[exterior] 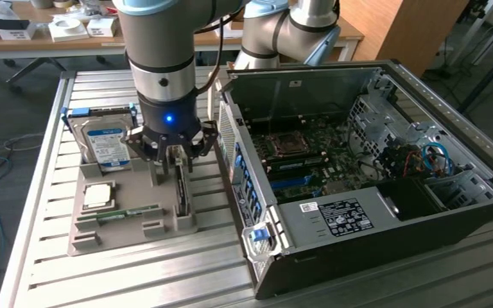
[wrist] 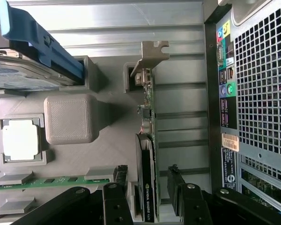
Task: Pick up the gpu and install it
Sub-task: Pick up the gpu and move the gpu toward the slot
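**Step in hand:** the pick-up, at the point of grasp. My pincer [exterior: 171,165] is down over the grey tray [exterior: 131,224] and straddles the gpu [exterior: 180,189], one finger on each face. The jaws stand open and nothing is held. In the wrist view a gap shows between the card and each finger [wrist: 178,197], so I judge there is no contact yet. Installation has not begun.

**Where the gpu is:** it stands on its long edge in a slot of the tray, along the tray side nearest the computer case [exterior: 358,167]. A hard drive [exterior: 105,144], a processor chip [exterior: 99,194] and a RAM stick [exterior: 126,212] sit in other tray pockets, away from the case side. The tray itself rests on the slatted bench [exterior: 101,276].

**What the grasp calls for, in my judgement:** the fingers need to meet the two flat faces squarely and evenly. An off-centre closure would tilt so thin a card in its slot. The case wall is close beside the tray, which leaves little room on that side.

**How the gpu looks:** seen from the wrist view, the gpu [wrist: 147,154] is a narrow green board edge. A black cooler block with pale lettering lies between my fingers. The silver end bracket is at the far end, hooked over a tray post.
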{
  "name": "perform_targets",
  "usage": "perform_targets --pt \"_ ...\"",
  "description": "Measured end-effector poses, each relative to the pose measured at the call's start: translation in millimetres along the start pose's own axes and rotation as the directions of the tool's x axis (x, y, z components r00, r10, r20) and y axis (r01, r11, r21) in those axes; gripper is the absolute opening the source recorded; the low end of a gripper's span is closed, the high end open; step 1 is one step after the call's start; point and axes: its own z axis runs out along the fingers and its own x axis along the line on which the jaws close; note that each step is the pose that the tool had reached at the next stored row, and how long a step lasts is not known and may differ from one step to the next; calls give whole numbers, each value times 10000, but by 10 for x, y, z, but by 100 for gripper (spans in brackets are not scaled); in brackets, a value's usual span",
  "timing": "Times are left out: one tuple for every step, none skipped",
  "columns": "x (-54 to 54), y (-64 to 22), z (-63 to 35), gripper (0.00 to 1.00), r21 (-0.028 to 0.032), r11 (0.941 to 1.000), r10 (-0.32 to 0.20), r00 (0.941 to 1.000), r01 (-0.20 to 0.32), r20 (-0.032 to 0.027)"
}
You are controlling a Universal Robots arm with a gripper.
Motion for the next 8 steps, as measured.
perform_targets --pt "0 0 0 47 1 10000 0 10000 0 0" --pt "-1 0 2 47 1 10000 0 10000 0 -1" --pt "-2 0 9 47 0 10000 -1 10000 1 0" --pt "-1 -1 20 47 0 10000 -1 10000 1 0" --pt "-1 -2 34 47 2 10000 -1 10000 1 -2" --pt "0 -2 50 47 0 10000 -1 10000 1 0" --pt "0 -3 66 47 0 10000 -2 10000 2 0" --pt "0 -4 81 47 1 10000 -2 10000 2 -1"
